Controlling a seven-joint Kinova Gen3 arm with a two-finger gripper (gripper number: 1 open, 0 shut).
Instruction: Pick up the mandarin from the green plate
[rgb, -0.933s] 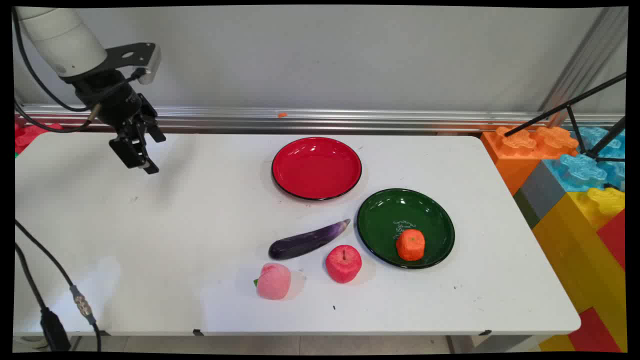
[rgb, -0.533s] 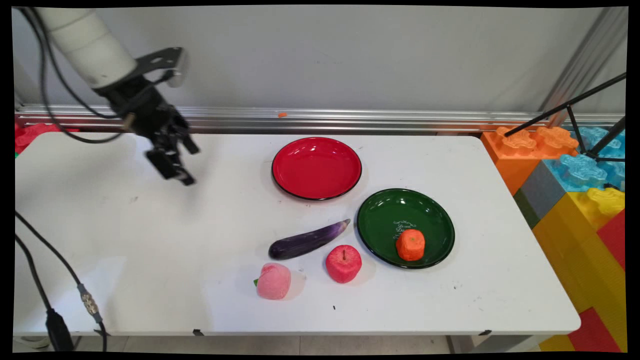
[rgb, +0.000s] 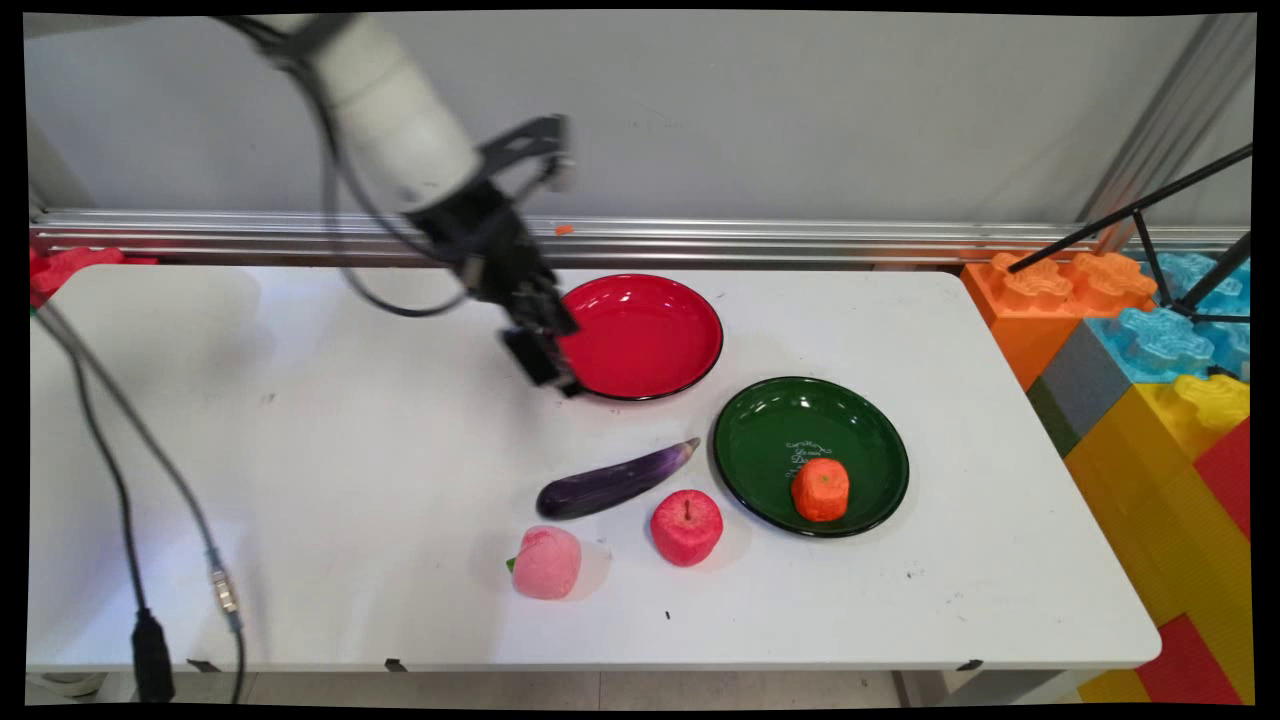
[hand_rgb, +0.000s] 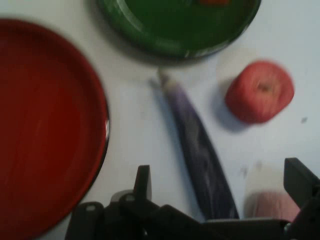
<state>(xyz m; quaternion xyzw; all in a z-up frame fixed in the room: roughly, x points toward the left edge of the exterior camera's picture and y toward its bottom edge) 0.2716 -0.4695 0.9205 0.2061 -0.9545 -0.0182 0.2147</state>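
The black two-finger gripper (rgb: 548, 368) hangs with its jaws apart and empty above the left rim of the glossy round red plate (rgb: 650, 335), over the white table (rgb: 350, 480). Nearer lie a smooth, slender purple eggplant (rgb: 615, 481), a rough-skinned red apple (rgb: 687, 526) and a matte pink peach (rgb: 547, 562). To the right, a shiny green plate (rgb: 790, 430) holds a coarse, blocky orange fruit (rgb: 821, 489).

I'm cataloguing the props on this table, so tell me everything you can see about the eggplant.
The eggplant is a long, slim, glossy toy, dark purple at its thick end and paler violet with light streaks toward its narrow tip. It lies flat on the white table, slanted, tip pointing toward the green plate but short of its rim. The apple and the peach sit close on its near side, apparently not touching it. Nothing grips it.
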